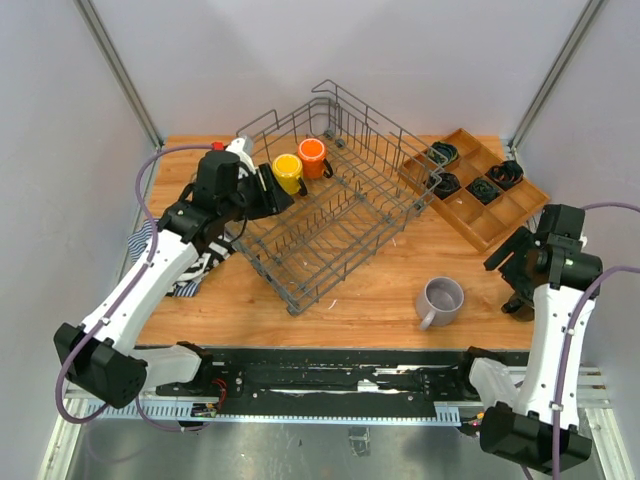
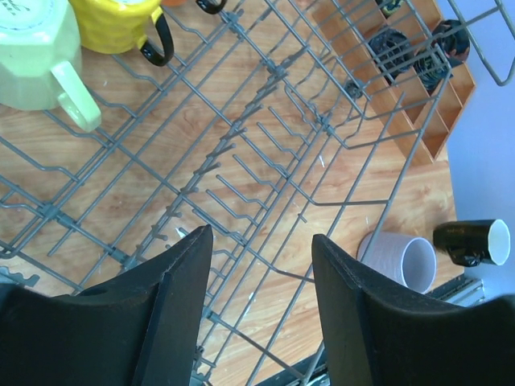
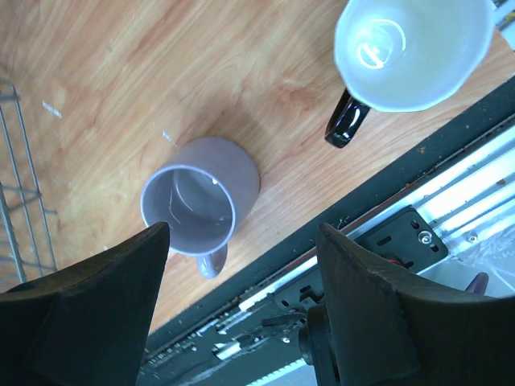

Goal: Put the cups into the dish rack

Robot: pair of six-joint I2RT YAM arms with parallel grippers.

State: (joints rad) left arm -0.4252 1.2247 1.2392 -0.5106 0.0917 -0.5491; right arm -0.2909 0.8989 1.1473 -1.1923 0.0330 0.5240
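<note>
The grey wire dish rack (image 1: 345,235) sits mid-table. An orange mug (image 1: 312,156) and a yellow mug (image 1: 288,172) stand in its far left part. A pale green mug (image 2: 32,56) stands beside the yellow mug (image 2: 113,20). My left gripper (image 1: 272,190) is open and empty above the rack's tines (image 2: 241,161). The lavender mug (image 1: 440,298) stands upright on the table front right. The black mug (image 3: 410,48), white inside, lies by the front edge, mostly hidden under my right arm in the top view. My right gripper (image 3: 244,229) is open and empty above both; the lavender mug (image 3: 197,197) is nearer it.
A brown wooden tray (image 1: 478,205) with black coils sits at the back right, next to the rack. A striped cloth (image 1: 192,270) lies under my left arm at the left edge. The black front rail (image 3: 338,241) runs just below the right gripper.
</note>
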